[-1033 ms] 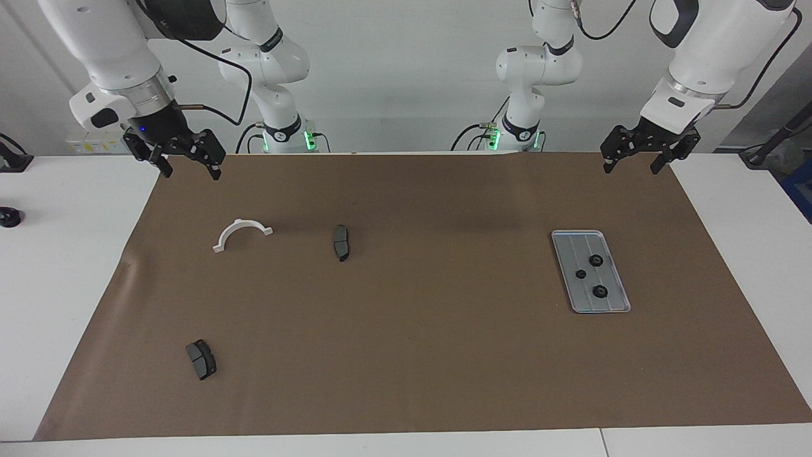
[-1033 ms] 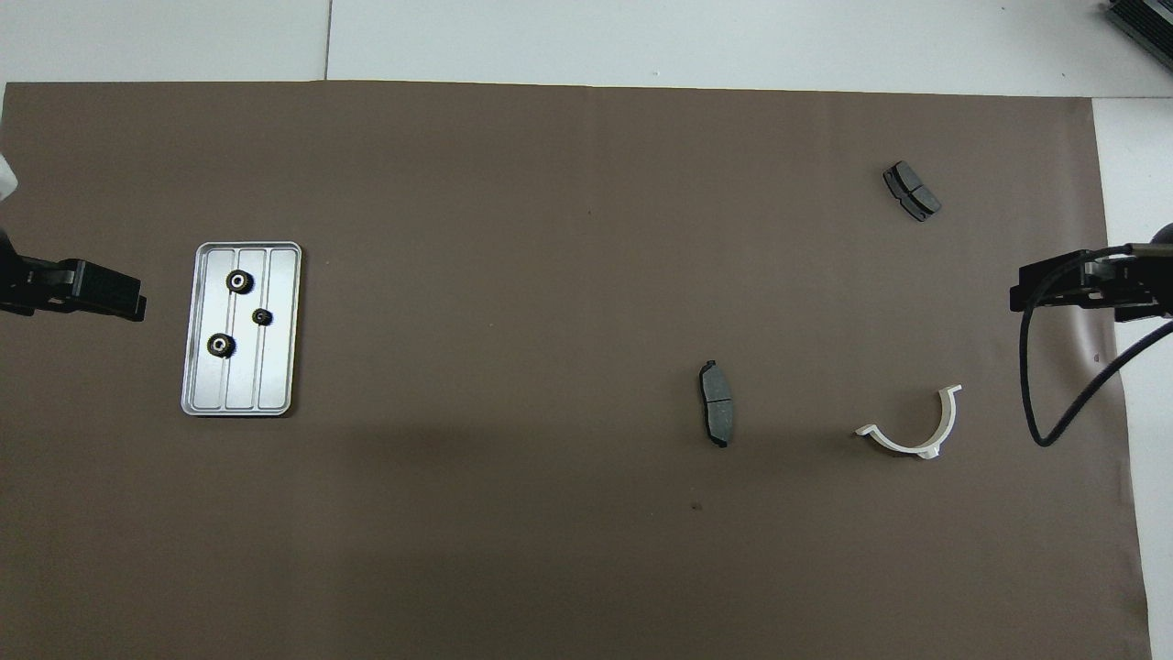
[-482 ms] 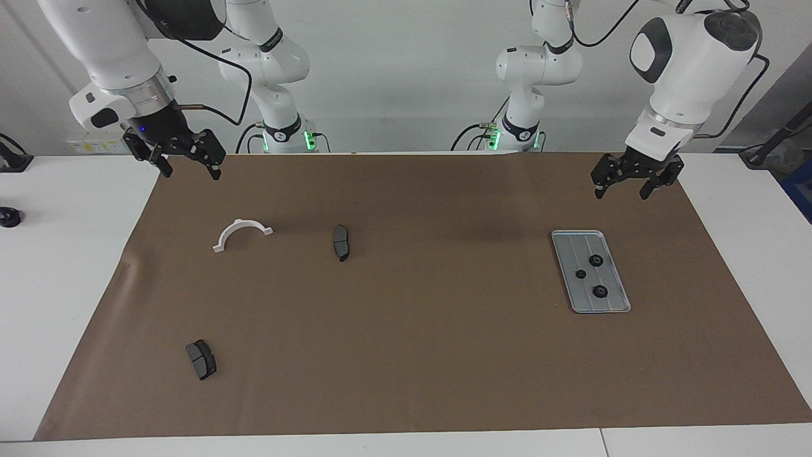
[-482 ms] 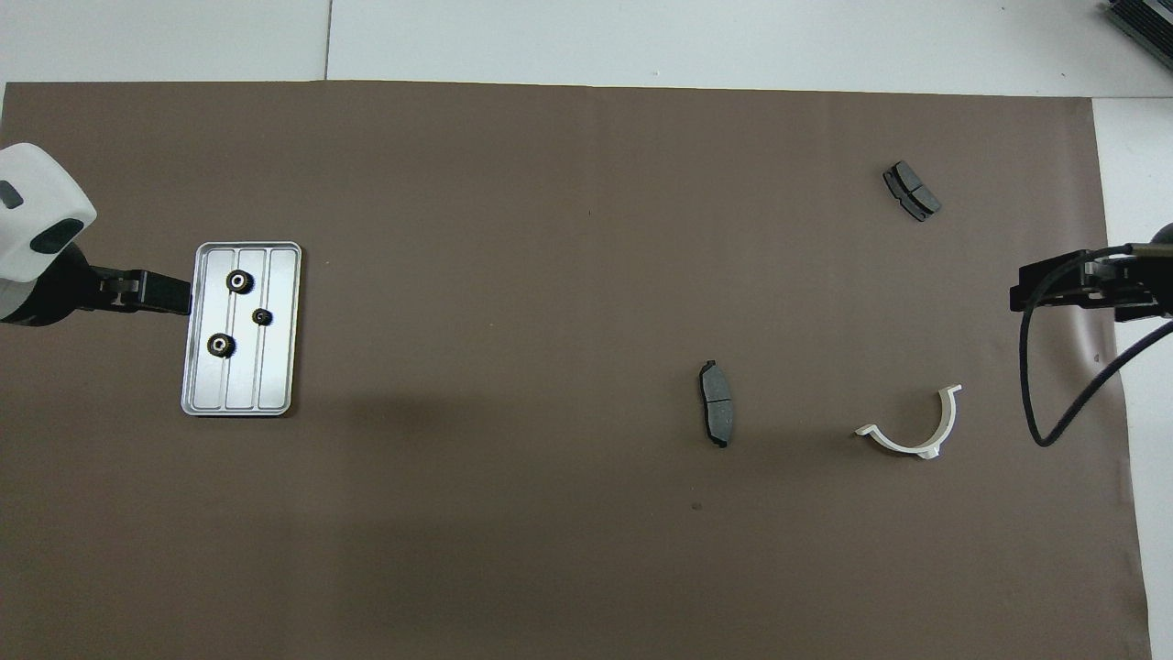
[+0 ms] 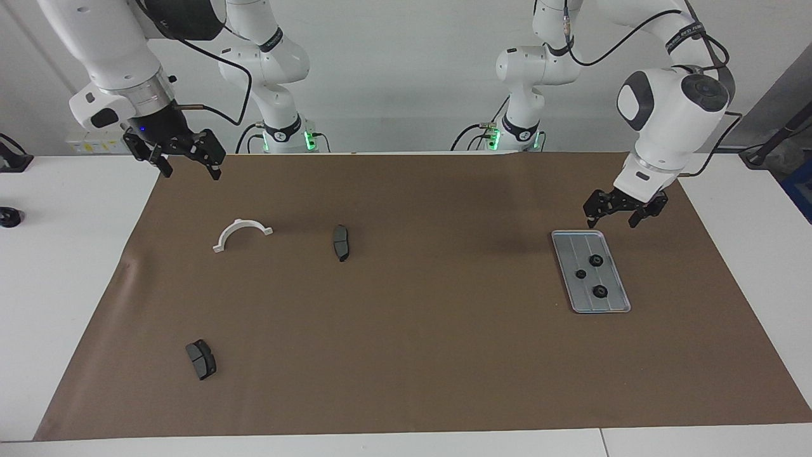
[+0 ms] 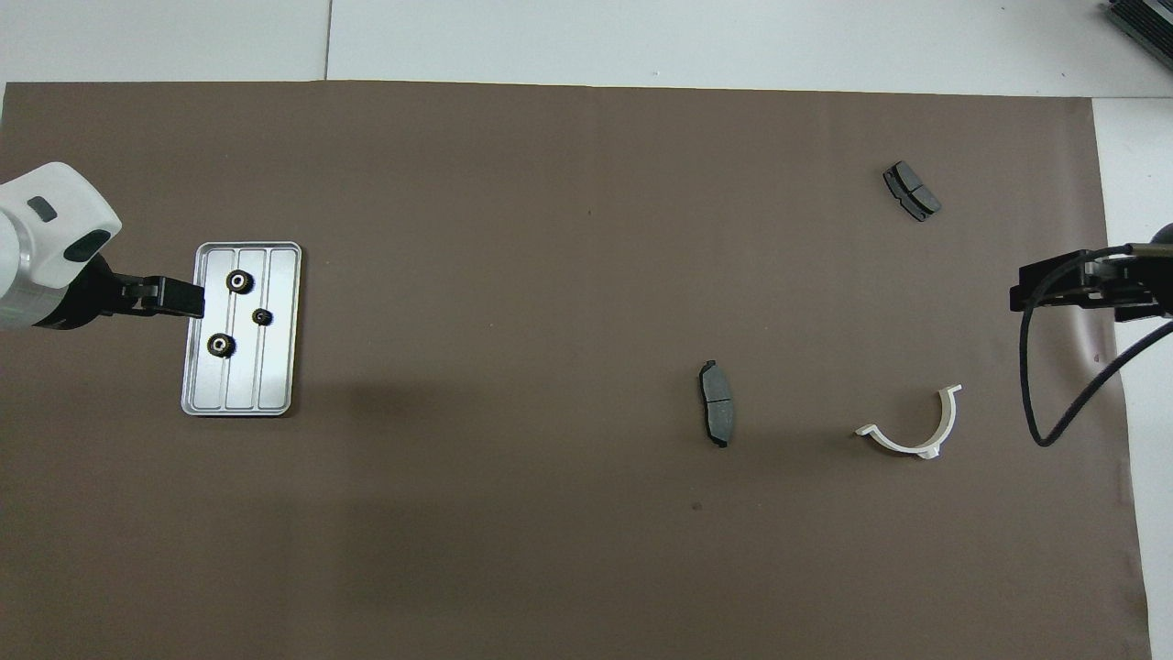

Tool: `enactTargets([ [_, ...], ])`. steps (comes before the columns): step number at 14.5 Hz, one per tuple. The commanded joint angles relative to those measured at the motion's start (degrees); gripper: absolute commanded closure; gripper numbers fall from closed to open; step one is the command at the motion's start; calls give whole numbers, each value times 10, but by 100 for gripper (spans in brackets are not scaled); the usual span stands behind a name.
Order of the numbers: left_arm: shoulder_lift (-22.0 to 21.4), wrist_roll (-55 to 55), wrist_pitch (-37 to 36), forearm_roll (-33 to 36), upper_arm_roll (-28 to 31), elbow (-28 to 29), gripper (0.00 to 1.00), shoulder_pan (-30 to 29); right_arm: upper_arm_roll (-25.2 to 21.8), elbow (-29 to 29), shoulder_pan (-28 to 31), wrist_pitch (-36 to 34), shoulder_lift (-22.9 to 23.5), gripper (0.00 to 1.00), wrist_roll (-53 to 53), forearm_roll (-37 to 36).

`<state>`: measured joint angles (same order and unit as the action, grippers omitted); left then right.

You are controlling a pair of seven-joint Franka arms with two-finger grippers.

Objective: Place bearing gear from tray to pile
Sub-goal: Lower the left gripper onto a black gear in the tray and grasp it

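Hovering over tray (image 5: 618,303) rim: left end effector (image 5: 612,216) spread, empty; right end effector (image 5: 188,164) spread, waiting.

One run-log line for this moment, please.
left pincer: open, above tray edge | three gears in tray | right pincer: open, waiting | pile: untouched

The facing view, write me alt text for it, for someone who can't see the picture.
The left gripper hangs open just above the robot-side end of a silver tray that holds three small black bearing gears. Toward the right arm's end of the brown mat lie a white half-ring bracket and two dark brake pads, while the right gripper waits open over the mat's side edge.
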<state>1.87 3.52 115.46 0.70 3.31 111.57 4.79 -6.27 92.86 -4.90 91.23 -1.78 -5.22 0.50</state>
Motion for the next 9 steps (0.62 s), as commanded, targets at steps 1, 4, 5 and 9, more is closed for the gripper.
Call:
enactTargets([
  [1, 2, 10, 67, 4, -1, 50, 0, -10, 2, 14, 4, 4, -14, 0, 15, 10],
  [4, 12, 10, 104, 7, -1, 71, 0, -10, 2, 14, 4, 4, -14, 0, 15, 10],
  [5, 17, 10, 114, 8, -1, 76, 0, -11, 2, 14, 4, 4, -14, 0, 15, 10],
  [9, 59, 76, 162, 7, -2, 77, 0, -46, 2, 14, 4, 3, -14, 0, 15, 10],
])
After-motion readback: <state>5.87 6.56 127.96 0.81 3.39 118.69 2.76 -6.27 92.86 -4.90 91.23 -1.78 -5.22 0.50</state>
